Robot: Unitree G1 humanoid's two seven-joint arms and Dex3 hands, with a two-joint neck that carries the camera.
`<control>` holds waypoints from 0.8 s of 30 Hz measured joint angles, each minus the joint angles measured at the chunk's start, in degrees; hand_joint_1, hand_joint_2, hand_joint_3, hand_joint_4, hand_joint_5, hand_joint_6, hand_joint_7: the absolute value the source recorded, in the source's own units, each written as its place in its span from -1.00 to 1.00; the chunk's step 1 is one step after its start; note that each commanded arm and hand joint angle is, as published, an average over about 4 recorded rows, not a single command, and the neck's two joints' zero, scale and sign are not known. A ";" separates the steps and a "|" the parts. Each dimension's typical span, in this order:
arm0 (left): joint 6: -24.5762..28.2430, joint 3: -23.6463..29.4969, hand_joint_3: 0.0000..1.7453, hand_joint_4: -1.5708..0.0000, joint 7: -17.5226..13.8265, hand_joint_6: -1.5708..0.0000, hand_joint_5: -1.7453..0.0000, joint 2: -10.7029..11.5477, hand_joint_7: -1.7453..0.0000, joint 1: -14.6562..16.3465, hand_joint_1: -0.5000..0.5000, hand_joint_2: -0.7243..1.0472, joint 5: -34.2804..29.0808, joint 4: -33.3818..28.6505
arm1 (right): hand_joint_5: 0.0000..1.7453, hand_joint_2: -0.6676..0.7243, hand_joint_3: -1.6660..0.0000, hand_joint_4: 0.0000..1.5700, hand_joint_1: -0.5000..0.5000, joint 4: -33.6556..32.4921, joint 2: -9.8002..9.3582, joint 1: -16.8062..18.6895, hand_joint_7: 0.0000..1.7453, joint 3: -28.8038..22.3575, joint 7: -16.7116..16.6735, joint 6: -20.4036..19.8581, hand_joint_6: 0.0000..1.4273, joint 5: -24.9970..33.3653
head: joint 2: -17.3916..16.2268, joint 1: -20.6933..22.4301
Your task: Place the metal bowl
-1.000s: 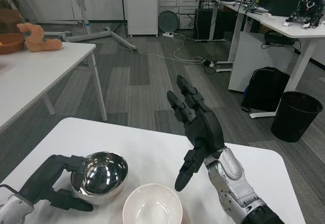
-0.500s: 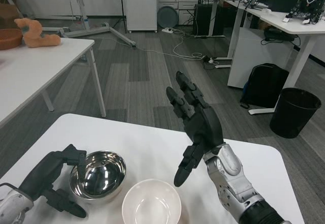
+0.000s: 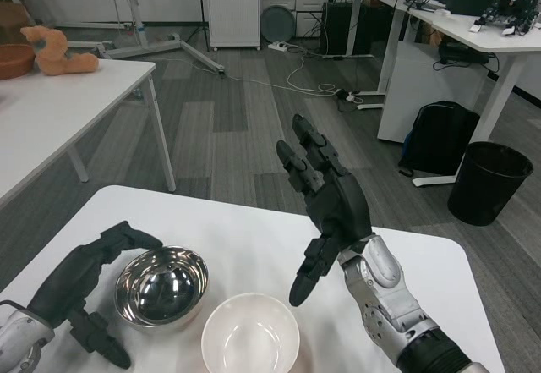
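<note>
A: Lower left of the frame: where did the metal bowl (image 3: 161,286) stand, and what did the left hand (image 3: 80,291) do?

B: The metal bowl sat upright on the white table (image 3: 254,238), just left of the white bowl (image 3: 250,337) at the bottom centre; I could not tell whether the two rims touched. The left hand lay beside the metal bowl's left side, fingers spread, upper fingers arched above the rim, the lower one stretched along the table. It held nothing.

A: And a second before?

B: Then the same fingers clasped the bowl, top and bottom, against its left wall. Half a second later they had begun to part; here they stood clear. The bowl kept its spot beside the white bowl, though the whole view had tilted slightly, so small shifts belong to the camera.

A: The right hand (image 3: 325,212)?

B: Raised at centre frame above the table, fingers extended and apart, empty, as in both earlier views.

A: Meaning for the task?

B: By my judgement the placing was done: bowl resting on the table, grip released. What remained was drawing the left hand away without nudging the rim.

A: Background?

B: An orange plush toy (image 3: 56,50) on another table at upper left; a black bin (image 3: 485,182) at right.
</note>
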 measured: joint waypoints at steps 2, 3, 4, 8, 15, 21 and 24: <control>0.12 0.54 -1.00 1.00 0.05 0.89 -0.09 -0.01 -0.04 0.75 -1.00 -0.90 -2.09 -2.16 | -1.00 0.73 1.00 -1.00 -0.83 0.04 0.01 0.00 -1.00 0.00 0.00 -0.04 -1.00 0.00 | 0.07 0.02; 0.23 0.96 -1.00 1.00 0.07 0.90 -0.09 -0.03 -0.04 1.12 -1.00 -0.90 -2.80 -3.60 | -1.00 0.73 1.00 -1.00 -0.83 0.07 0.02 0.00 -1.00 0.00 0.00 -0.06 -1.00 0.00 | 0.14 0.01; 0.35 1.42 -1.00 1.00 0.07 0.90 -0.09 -0.04 -0.04 1.35 -1.00 -0.90 -3.19 -4.88 | -1.00 0.73 1.00 -1.00 -0.83 0.09 0.03 0.00 -1.00 0.00 0.00 -0.08 -1.00 0.00 | 0.26 0.04; 1.91 3.67 -0.95 1.00 0.15 0.90 -0.18 -0.06 -0.04 1.93 -1.00 -0.95 -4.29 -10.35 | -1.00 0.73 1.00 -1.00 -0.83 0.17 0.06 0.00 -1.00 0.01 0.00 -0.16 -1.00 0.01 | 0.69 0.12; 6.10 5.76 -0.93 1.00 0.19 0.93 0.53 0.98 0.02 1.63 -1.00 -0.95 -6.49 -20.05 | -1.00 0.66 1.00 -1.00 -0.83 0.28 0.11 0.02 -1.00 0.04 0.00 -0.33 -1.00 0.02 | 2.07 -1.04; 10.85 9.10 -0.95 1.00 0.19 0.93 0.82 2.81 0.04 -0.25 -1.00 -0.95 -10.18 -29.07 | -1.00 0.73 1.00 -1.00 -0.83 0.39 0.12 0.02 -1.00 0.04 0.00 -0.41 -1.00 0.02 | 4.18 -2.44; 11.93 9.67 -1.00 1.00 0.20 0.95 0.85 4.00 0.04 -1.16 -1.00 -1.00 -12.78 -31.32 | -1.00 0.73 1.00 -1.00 -0.83 0.38 0.11 0.02 -1.00 -0.02 0.00 -0.41 -1.00 0.02 | 5.42 -3.10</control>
